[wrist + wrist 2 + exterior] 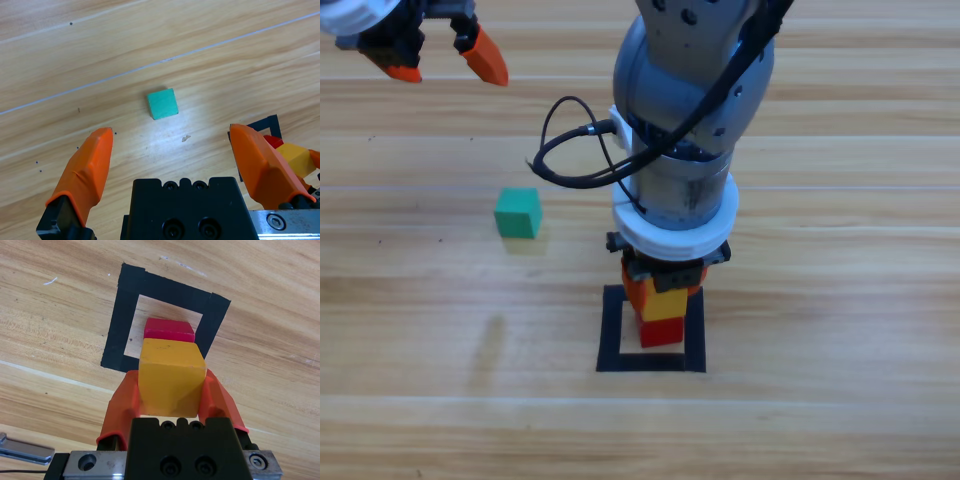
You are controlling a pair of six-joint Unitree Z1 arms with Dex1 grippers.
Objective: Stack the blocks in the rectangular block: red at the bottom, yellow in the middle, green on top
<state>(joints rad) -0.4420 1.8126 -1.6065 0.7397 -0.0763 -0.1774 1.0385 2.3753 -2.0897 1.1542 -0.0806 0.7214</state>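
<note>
Currently the right hand (171, 390) pinches the yellow cube (171, 376) by opposite flat sides above the red cube (168, 330); it looks light, rigid; the left hand (172, 150) is spread.

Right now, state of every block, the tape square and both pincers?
red cube: inside the tape square, flat on the table.
yellow cube: clamped in the right pincer, at the red cube's top.
green cube: loose on the table, left of the square.
tape square: holds only the red cube.
right pincer: shut on the yellow cube.
left pincer: open, at top left.
</note>
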